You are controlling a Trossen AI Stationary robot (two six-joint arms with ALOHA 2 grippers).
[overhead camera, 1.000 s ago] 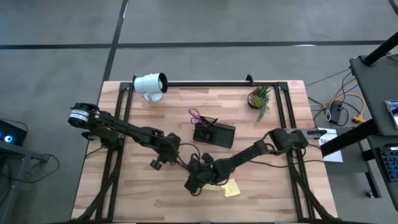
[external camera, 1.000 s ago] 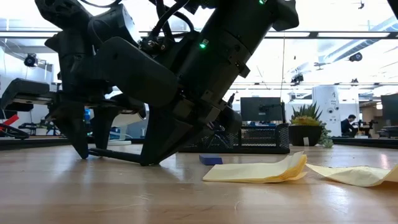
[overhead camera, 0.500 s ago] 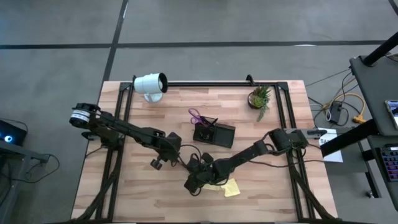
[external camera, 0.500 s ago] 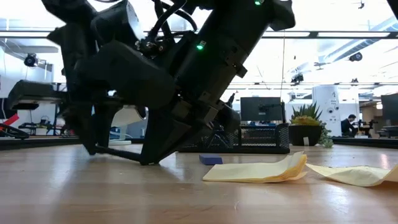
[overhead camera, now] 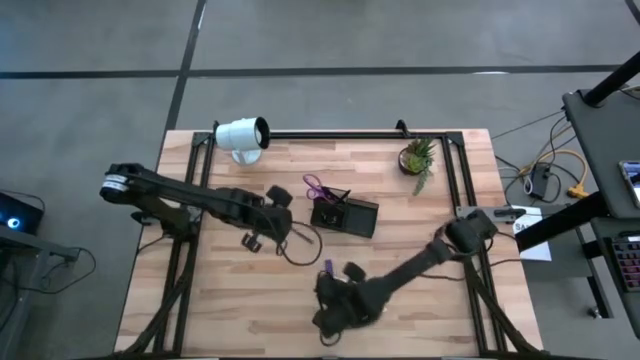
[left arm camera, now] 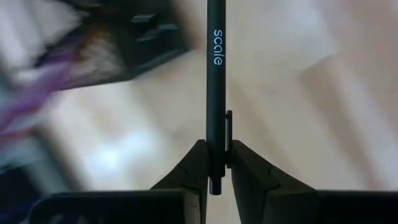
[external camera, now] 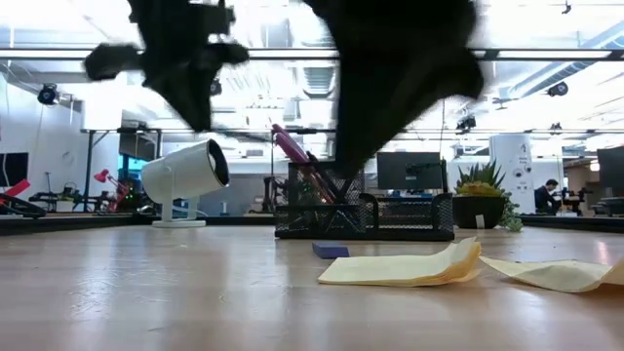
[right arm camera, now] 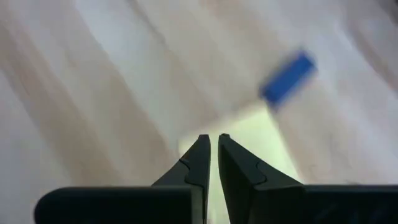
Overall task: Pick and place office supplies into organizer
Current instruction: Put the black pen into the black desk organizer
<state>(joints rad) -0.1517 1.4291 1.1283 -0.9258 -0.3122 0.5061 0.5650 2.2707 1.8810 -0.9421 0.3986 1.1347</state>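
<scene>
Left end effector pinching dark pen, nearing organizer.
Gripping low, leaving its tip free for insertion; right end effector nearly pressed together above sticky note.

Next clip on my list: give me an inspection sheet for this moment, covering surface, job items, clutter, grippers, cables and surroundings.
Surface: wooden table, bare planks around the arms.
Job items: black organizer near the centre, purple scissors at its edge; black pen lettered "scale"; yellow sticky notes and small blue piece on the wood.
Clutter: white cylindrical device; potted plant.
Grippers: left gripper shut on the pen; right gripper low over a yellow note, fingers nearly together, holding nothing.
Cables: black cable looping by the left arm.
Surroundings: open office with monitors beyond the table.
</scene>
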